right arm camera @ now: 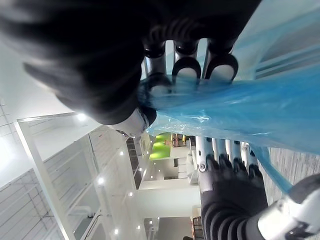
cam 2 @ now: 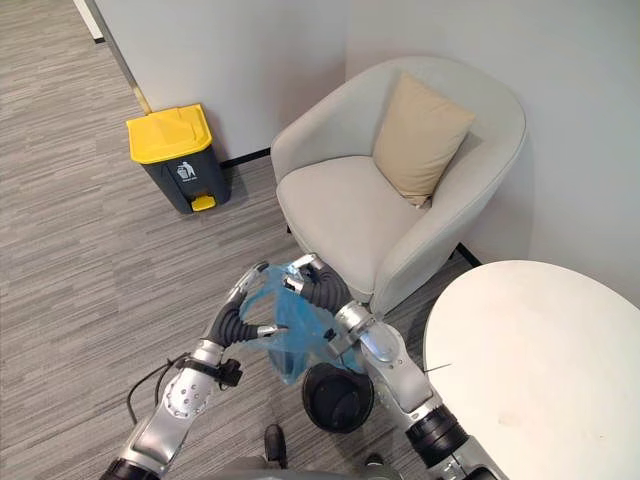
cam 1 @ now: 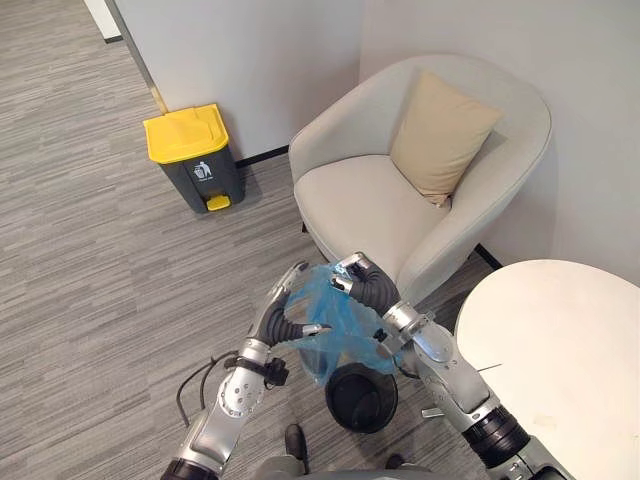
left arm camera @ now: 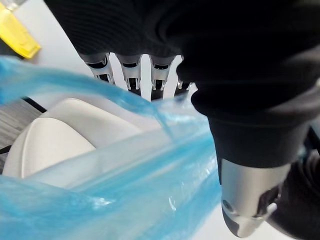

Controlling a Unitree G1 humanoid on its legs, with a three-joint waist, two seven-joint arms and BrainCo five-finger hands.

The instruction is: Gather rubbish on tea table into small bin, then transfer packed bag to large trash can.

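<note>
A thin blue plastic bag [cam 1: 340, 325] hangs between my two hands just above the small black bin [cam 1: 362, 398] on the floor. My left hand [cam 1: 285, 315] is wide open at the bag's near rim, not gripping the film. My right hand [cam 1: 365, 285] grips the far side, its fingers [right arm camera: 185, 65] curled tight on bunched plastic [right arm camera: 260, 105]. The large grey trash can with a yellow lid [cam 1: 192, 155] stands by the wall at the far left, lid down.
A beige armchair [cam 1: 400, 200] with a tan cushion [cam 1: 440, 135] stands right behind the hands. The round white tea table [cam 1: 560, 350] is at the lower right. Grey carpet stretches between me and the yellow-lidded can.
</note>
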